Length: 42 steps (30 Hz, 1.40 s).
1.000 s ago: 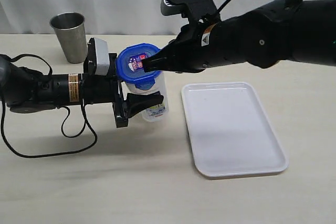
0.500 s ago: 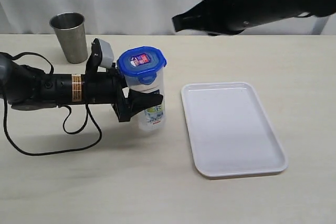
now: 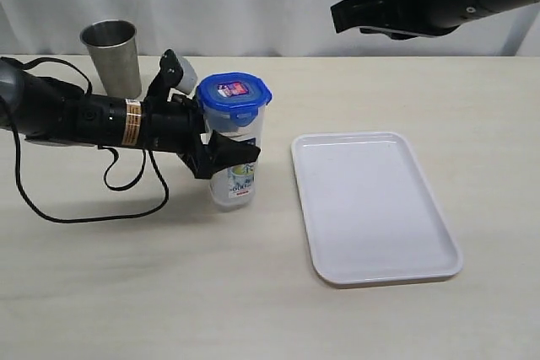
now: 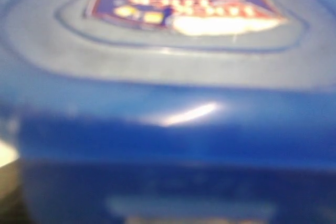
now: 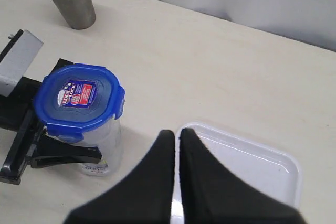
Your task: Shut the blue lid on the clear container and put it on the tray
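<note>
Pale wooden table (image 3: 126, 292), white curtain behind, nothing fancy. Upper left of the exterior view there's a steel cup (image 3: 110, 56), well out of the way. Then the left gripper (image 3: 236, 152) comes in sideways, clamped round the middle of the clear container (image 3: 251, 131), which sits left of centre. The blue lid (image 3: 234, 94) is on top and looks seated. The left wrist view is just a blurry wall of blue, so I can't tell if all four flaps are snapped, or if the base is off the table.

The tray (image 3: 371, 208) lies right of centre, just beside the container but not touching. Upper right, the right gripper (image 5: 177, 132) hangs high with its fingers pressed together, holding nothing.

My take is the carry is next. It's a tall, narrow tub gripped from the side, so I'd hold it upright, lift the base over the rim, aim mid-tray and let go only once it's flat.
</note>
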Each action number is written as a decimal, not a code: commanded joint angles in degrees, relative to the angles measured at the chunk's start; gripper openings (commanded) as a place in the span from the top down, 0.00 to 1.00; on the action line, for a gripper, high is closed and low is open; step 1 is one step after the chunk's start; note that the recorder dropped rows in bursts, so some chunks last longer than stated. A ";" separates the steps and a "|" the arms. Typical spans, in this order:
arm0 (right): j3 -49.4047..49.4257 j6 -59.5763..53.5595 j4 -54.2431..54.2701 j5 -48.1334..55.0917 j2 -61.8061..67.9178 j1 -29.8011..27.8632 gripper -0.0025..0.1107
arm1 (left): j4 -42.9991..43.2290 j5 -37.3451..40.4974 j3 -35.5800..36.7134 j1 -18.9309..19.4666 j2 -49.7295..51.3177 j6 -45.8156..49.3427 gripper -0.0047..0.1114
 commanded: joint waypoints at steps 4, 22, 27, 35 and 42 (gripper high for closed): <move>1.37 -1.73 0.08 -0.26 -3.17 -0.03 0.94 | -2.07 -0.66 -0.54 -0.36 -3.12 6.02 0.96; 10.12 -1.73 0.08 -8.32 -16.25 -0.03 0.94 | -4.60 64.21 -2.19 -16.50 -13.15 45.78 0.96; 10.12 -2.25 -0.42 -7.45 -18.27 -0.03 0.94 | 3.70 73.00 -3.61 -25.26 -12.78 47.27 0.96; 10.12 -2.25 -0.58 -4.81 -20.23 -0.03 0.94 | 19.62 91.87 -3.77 -35.56 -10.39 49.15 0.96; 10.12 -2.25 -0.58 -3.97 -20.32 -0.03 0.94 | 19.62 86.04 -4.03 -39.90 -9.85 48.81 0.96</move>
